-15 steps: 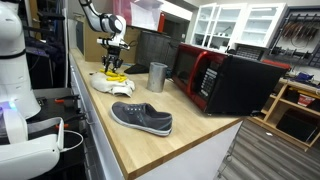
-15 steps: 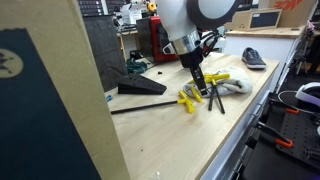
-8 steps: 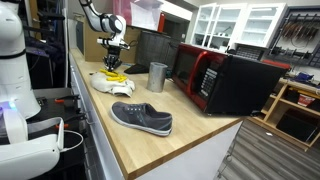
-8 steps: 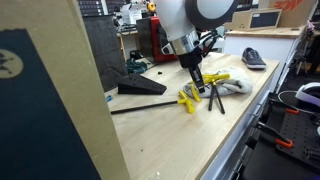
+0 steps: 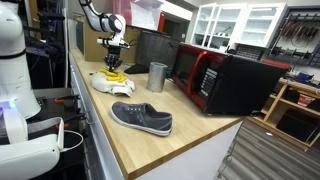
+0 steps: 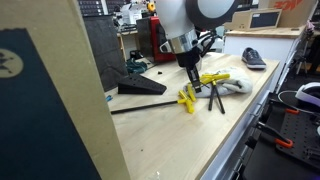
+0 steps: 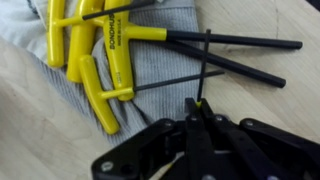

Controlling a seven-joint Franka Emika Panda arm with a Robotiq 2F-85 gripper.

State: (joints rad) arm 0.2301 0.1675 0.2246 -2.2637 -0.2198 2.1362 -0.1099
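Observation:
My gripper (image 7: 198, 112) is shut on a thin black hex key (image 7: 206, 62). Its shaft sticks out past the fingertips, and a bit of yellow handle shows between the jaws. Several more yellow T-handle hex keys (image 7: 105, 40) lie on a grey ribbed cloth (image 7: 160, 62) just ahead, their black shafts pointing right. In both exterior views the gripper (image 5: 112, 68) (image 6: 192, 82) points down over the pale cloth (image 5: 108, 84) and the yellow keys (image 6: 212, 78) on the wooden counter (image 5: 150, 145).
A grey shoe (image 5: 142, 117) lies on the counter near the front. A metal cup (image 5: 157, 77) and a red-and-black microwave (image 5: 225, 80) stand farther back. A black wedge (image 6: 140, 85) and a long black rod (image 6: 140, 105) lie beside the keys.
The jaws have closed from half open to shut on the hex key. The arm has hardly moved.

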